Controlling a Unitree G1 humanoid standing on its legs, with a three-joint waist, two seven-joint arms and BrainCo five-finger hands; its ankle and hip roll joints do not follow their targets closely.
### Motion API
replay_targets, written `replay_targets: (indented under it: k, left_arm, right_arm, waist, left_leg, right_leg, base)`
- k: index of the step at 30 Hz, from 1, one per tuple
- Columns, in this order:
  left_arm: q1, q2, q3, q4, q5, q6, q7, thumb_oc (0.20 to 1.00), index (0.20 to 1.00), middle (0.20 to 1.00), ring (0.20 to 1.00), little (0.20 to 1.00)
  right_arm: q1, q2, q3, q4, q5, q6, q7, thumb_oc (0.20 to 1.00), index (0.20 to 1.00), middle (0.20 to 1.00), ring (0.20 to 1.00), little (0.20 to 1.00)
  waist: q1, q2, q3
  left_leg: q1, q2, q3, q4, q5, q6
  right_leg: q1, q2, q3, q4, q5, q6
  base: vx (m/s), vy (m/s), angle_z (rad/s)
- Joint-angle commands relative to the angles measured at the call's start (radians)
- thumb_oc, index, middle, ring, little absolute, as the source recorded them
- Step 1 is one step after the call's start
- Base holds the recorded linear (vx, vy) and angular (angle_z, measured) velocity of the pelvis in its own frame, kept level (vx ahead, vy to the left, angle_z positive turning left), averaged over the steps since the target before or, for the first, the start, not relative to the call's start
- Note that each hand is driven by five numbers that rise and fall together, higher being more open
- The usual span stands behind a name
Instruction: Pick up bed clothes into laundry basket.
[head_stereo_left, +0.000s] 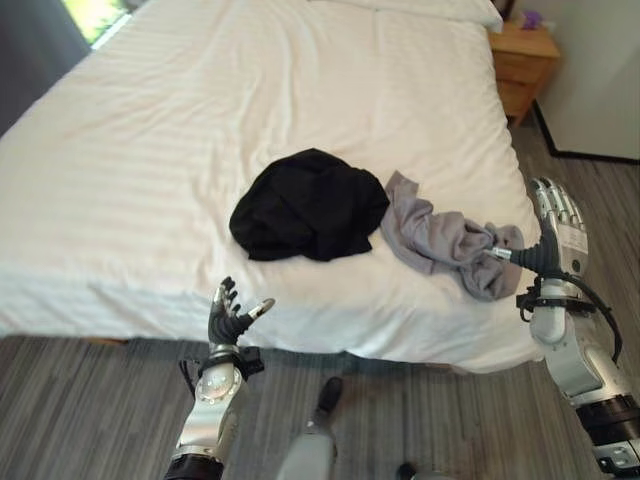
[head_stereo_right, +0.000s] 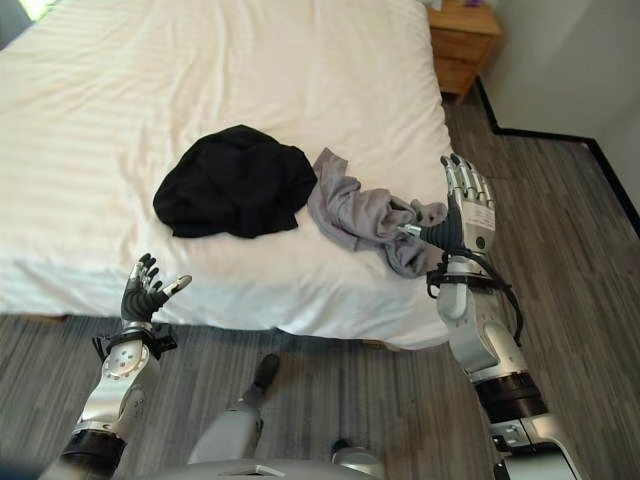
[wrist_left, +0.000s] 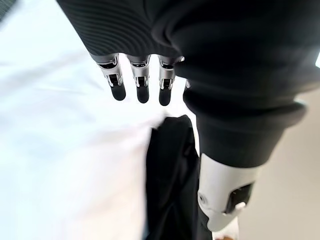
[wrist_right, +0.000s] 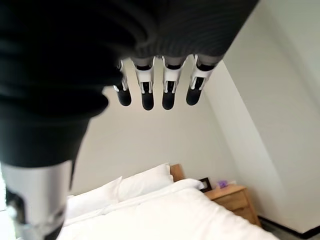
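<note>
White bed (head_stereo_left: 180, 130) holds black garment (head_stereo_left: 308, 205) beside grey garment (head_stereo_left: 445, 240); wooden nightstand (head_stereo_left: 522, 62) behind; left hand (head_stereo_left: 228, 318), right hand (head_stereo_left: 558, 232) both spread, empty.

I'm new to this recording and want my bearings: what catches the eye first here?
A crumpled black garment lies near the foot of the white striped bed, and a rumpled grey garment lies beside it on the robot's right. The right hand is raised open by the grey cloth, and the left hand is open at the bed's near edge.

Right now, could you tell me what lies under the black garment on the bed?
The black garment rests on the white bed sheet, beside the grey garment. Anything beneath it is covered.
</note>
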Motion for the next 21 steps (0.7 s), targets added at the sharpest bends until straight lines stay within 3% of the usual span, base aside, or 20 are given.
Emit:
replay_targets:
  k: [1, 5, 6, 8, 9, 10, 11, 13, 20, 21]
  left_arm:
    - [0.033, 0.042, -0.036, -0.064, -0.013, -0.062, -0.051, 1.000, 1.000, 1.000, 1.000, 1.000]
    - [-0.030, 0.076, -0.087, 0.003, -0.057, -0.074, -0.066, 1.000, 1.000, 1.000, 1.000, 1.000]
    - [-0.038, 0.083, -0.094, 0.017, -0.075, -0.076, -0.055, 1.000, 1.000, 1.000, 1.000, 1.000]
    - [-0.061, 0.086, -0.103, 0.071, -0.124, -0.084, -0.050, 1.000, 1.000, 1.000, 1.000, 1.000]
    - [-0.065, 0.090, -0.103, 0.095, -0.139, -0.087, -0.057, 1.000, 1.000, 1.000, 1.000, 1.000]
    - [-0.066, 0.091, -0.100, 0.098, -0.140, -0.088, -0.058, 1.000, 1.000, 1.000, 1.000, 1.000]
    - [-0.090, 0.081, -0.133, 0.159, -0.164, -0.091, -0.077, 1.000, 1.000, 1.000, 1.000, 1.000]
    - [-0.112, 0.076, -0.148, 0.207, -0.167, -0.092, -0.074, 1.000, 1.000, 1.000, 1.000, 1.000]
    - [-0.182, 0.061, -0.221, 0.267, -0.186, -0.114, -0.070, 1.000, 1.000, 1.000, 1.000, 1.000]
    - [-0.189, 0.060, -0.225, 0.273, -0.182, -0.114, -0.069, 1.000, 1.000, 1.000, 1.000, 1.000]
  right_arm:
    - [-0.170, -0.033, 0.102, 0.146, -0.028, 0.014, 0.035, 1.000, 1.000, 1.000, 1.000, 1.000]
    - [-0.377, 0.012, 0.300, 0.496, 0.062, 0.028, 0.073, 1.000, 1.000, 1.000, 1.000, 1.000]
    - [-0.425, 0.034, 0.338, 0.553, 0.081, 0.035, 0.086, 1.000, 1.000, 1.000, 1.000, 1.000]
    - [-0.523, 0.105, 0.427, 0.696, 0.105, 0.032, 0.115, 1.000, 1.000, 1.000, 1.000, 1.000]
    - [-0.556, 0.136, 0.460, 0.758, 0.111, 0.034, 0.123, 1.000, 1.000, 1.000, 1.000, 1.000]
    - [-0.562, 0.140, 0.464, 0.767, 0.113, 0.030, 0.120, 1.000, 1.000, 1.000, 1.000, 1.000]
    - [-0.587, 0.194, 0.499, 0.940, 0.134, 0.042, 0.123, 1.000, 1.000, 1.000, 1.000, 1.000]
    - [-0.601, 0.214, 0.513, 1.013, 0.137, 0.047, 0.119, 1.000, 1.000, 1.000, 1.000, 1.000]
    - [-0.669, 0.237, 0.515, 1.247, 0.193, 0.073, 0.112, 1.000, 1.000, 1.000, 1.000, 1.000]
    - [-0.671, 0.235, 0.515, 1.268, 0.201, 0.073, 0.114, 0.890, 0.890, 0.890, 0.890, 0.890]
  waist:
    - [0.044, -0.008, -0.048]
    - [0.090, -0.031, -0.055]
    - [0.112, -0.028, -0.053]
    - [0.164, -0.024, -0.045]
    - [0.178, -0.025, -0.045]
    - [0.173, -0.026, -0.045]
    - [0.178, -0.050, -0.040]
    - [0.179, -0.052, -0.040]
    - [0.186, -0.019, -0.023]
    - [0.185, -0.014, -0.023]
  left_leg:
    - [0.072, 0.111, 0.040, -0.066, -0.069, -0.076]
    - [0.089, 0.117, 0.119, -0.066, -0.084, -0.061]
    - [0.090, 0.131, 0.145, -0.066, -0.085, -0.066]
    - [0.093, 0.170, 0.224, -0.066, -0.096, -0.079]
    - [0.094, 0.178, 0.246, -0.066, -0.101, -0.078]
    - [0.093, 0.178, 0.244, -0.066, -0.101, -0.078]
    - [0.077, 0.171, 0.265, -0.066, -0.108, -0.073]
    - [0.068, 0.170, 0.271, -0.066, -0.106, -0.075]
    - [-0.012, 0.162, 0.262, -0.066, -0.079, -0.089]
    - [-0.013, 0.162, 0.262, -0.066, -0.079, -0.090]
  right_leg:
    - [-0.150, 0.033, 0.013, -0.022, 0.096, -0.012]
    - [-0.167, 0.007, 0.004, 0.015, 0.109, 0.022]
    - [-0.185, -0.007, -0.057, 0.031, 0.124, 0.034]
    - [-0.232, -0.048, -0.256, 0.067, 0.140, 0.049]
    - [-0.242, -0.059, -0.321, 0.066, 0.142, 0.049]
    - [-0.242, -0.059, -0.324, 0.066, 0.142, 0.050]
    - [-0.246, -0.045, -0.318, 0.007, 0.154, 0.047]
    - [-0.250, -0.047, -0.324, -0.011, 0.165, 0.047]
    - [-0.293, -0.033, -0.322, -0.062, 0.167, 0.042]
    - [-0.295, -0.033, -0.321, -0.062, 0.163, 0.042]
  base:
    - [0.12, 0.145, -0.56]
    - [0.11, 0.080, -0.32]
    - [0.03, -0.001, -0.51]
    - [0.01, -0.006, -0.65]
    - [0.03, 0.010, -0.83]
    - [0.04, 0.010, -1.38]
    - [0.03, 0.011, -0.98]
    - [0.03, -0.022, 0.19]
    - [-0.03, -0.006, 0.33]
    - [0.01, -0.008, 0.14]
